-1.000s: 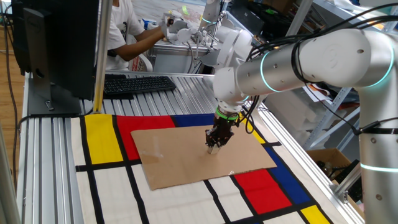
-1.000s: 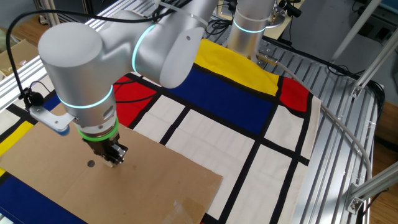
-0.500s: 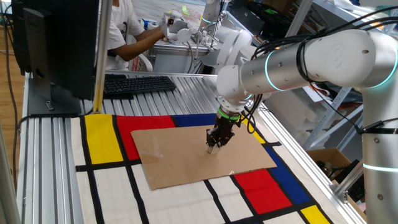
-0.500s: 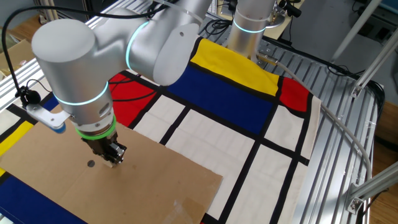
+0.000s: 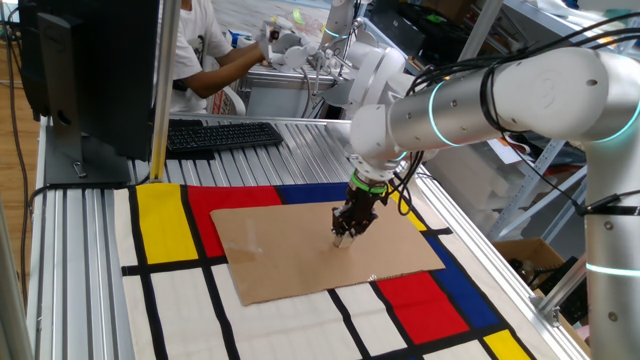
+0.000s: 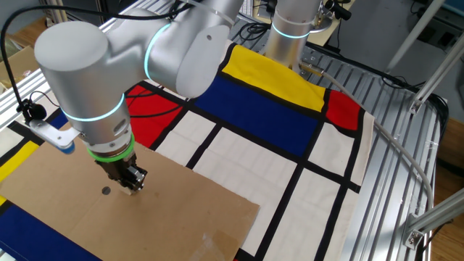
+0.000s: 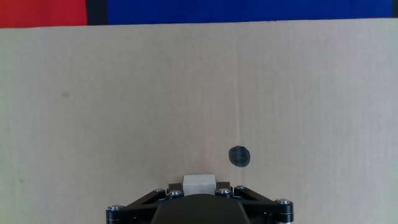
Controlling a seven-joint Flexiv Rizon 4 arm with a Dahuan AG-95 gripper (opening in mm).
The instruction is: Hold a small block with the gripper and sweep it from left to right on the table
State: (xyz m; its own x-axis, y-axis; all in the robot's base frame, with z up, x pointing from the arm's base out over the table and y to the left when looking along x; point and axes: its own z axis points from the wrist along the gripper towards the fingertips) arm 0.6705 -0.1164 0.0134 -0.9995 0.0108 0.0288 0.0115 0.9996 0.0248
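a: how many blocks do you count?

b: one. a single small block (image 7: pixel 198 184), pale beige, pinched between the two fingers of the end effector (image 5: pixel 343 238). in the hand view it peeks out just ahead of the black housing, right at the fingertips.

a: and the end effector itself?

b: one, black with a green ring, pressed together on that block and pointing down at a sheet of brown cardboard (image 5: pixel 290 250). the block sits at the cardboard, though i cannot tell if it touches.

a: anything else near the tips?

b: one dark dot (image 7: pixel 239 157) on the cardboard, just ahead of the block and a little to its right in the hand view; in the other fixed view it lies just beside the end effector (image 6: pixel 129 183).

a: what carries the cardboard?

b: one surface (image 6: pixel 261 116) with white, red, yellow and blue rectangles split by black lines. beyond the end effector, well apart, one black keyboard (image 5: pixel 220 134) and one person (image 5: pixel 205 55).
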